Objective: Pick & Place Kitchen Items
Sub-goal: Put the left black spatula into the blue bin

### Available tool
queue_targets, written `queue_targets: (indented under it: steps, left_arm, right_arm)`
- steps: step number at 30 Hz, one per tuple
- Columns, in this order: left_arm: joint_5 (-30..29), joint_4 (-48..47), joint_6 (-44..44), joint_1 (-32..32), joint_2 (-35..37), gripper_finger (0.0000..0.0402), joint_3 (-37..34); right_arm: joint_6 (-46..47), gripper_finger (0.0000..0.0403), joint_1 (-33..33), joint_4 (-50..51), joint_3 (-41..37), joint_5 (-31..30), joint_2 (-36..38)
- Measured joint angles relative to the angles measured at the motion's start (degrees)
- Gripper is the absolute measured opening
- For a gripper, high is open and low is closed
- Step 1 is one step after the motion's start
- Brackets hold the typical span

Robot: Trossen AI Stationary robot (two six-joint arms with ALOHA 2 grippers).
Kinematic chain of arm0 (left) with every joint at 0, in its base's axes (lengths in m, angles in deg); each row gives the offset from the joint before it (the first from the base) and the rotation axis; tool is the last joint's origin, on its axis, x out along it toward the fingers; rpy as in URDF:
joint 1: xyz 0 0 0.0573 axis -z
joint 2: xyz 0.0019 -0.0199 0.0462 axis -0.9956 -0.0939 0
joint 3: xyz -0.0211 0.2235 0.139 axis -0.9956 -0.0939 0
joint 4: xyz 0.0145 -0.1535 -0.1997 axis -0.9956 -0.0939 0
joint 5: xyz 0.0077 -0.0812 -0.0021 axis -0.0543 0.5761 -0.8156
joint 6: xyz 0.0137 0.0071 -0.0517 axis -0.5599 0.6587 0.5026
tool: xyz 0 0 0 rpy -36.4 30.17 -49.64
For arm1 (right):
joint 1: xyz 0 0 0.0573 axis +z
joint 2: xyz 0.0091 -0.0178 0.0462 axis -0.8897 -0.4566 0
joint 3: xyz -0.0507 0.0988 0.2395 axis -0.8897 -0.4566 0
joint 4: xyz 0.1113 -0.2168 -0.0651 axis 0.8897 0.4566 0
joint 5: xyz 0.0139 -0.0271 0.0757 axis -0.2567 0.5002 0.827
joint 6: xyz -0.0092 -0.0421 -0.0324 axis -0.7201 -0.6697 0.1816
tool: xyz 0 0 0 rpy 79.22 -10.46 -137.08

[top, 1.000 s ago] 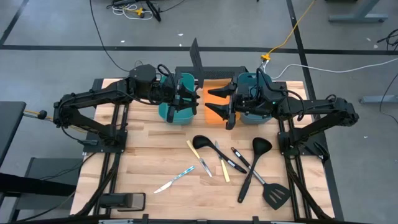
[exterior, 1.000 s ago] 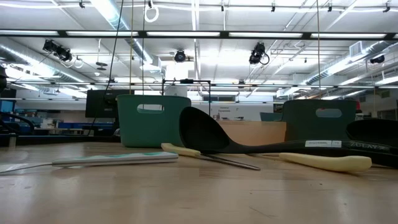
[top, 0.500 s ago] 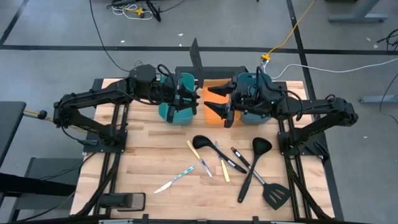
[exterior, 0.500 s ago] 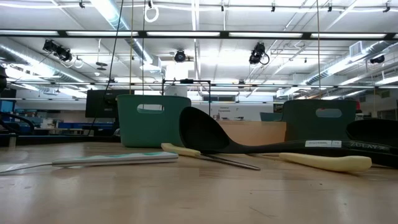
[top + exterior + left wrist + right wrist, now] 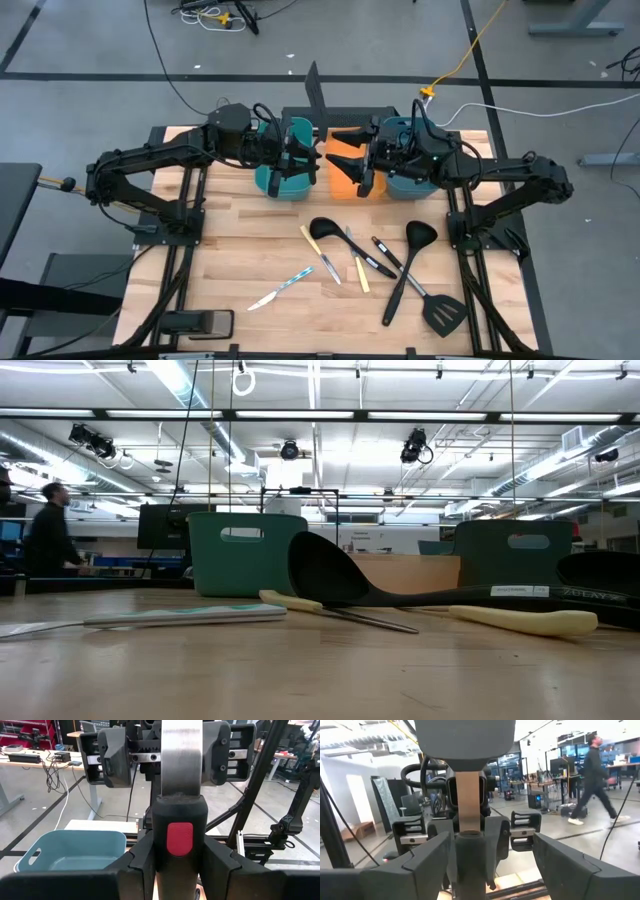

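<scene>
From the low view I lose the spatula at three o'clock, cut by the edge. A person blurs past in my right wrist view. In the left wrist view, the utensil runs off at twelve o'clock.

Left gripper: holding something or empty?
Holding: the left gripper has its jaws clamped on a black-handled utensil with a metal shaft.

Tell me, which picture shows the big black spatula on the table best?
The high view: the whole black spatula lies flat at the table's front right, blade and handle clear. The low view may catch a dark edge of it at far right. The wrist views miss it.
</scene>
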Motion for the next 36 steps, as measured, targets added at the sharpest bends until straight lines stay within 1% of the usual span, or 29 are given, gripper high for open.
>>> queue_targets:
  steps: [13, 21, 24, 30, 36]
  left_arm:
    - [-0.10, 0.00, 0.00, -0.02, 0.00, 0.0119, 0.02]
    - [-0.13, 0.00, 0.00, -0.02, 0.01, 0.0119, 0.02]
    - [-0.13, -0.01, 0.00, -0.02, 0.02, 0.0119, 0.02]
    - [0.01, -0.02, -0.02, -0.02, 0.02, 0.0119, 0.02]
    - [0.03, -0.02, -0.13, -0.02, 0.02, 0.0119, 0.02]
  right_arm:
    - [0.06, 0.0288, -0.09, 1.00, 0.07, 0.87, 0.02]
    - [-0.10, 0.0288, -0.09, 10.92, 6.21, 1.21, 0.06]
    - [-0.49, 0.0288, -0.18, 12.63, 8.09, 3.33, 0.07]
    - [-0.30, 0.0288, -0.20, 15.13, 8.41, 4.13, -0.03]
    - [2.73, 0.0288, -0.90, 16.06, 8.43, 6.29, 0.02]
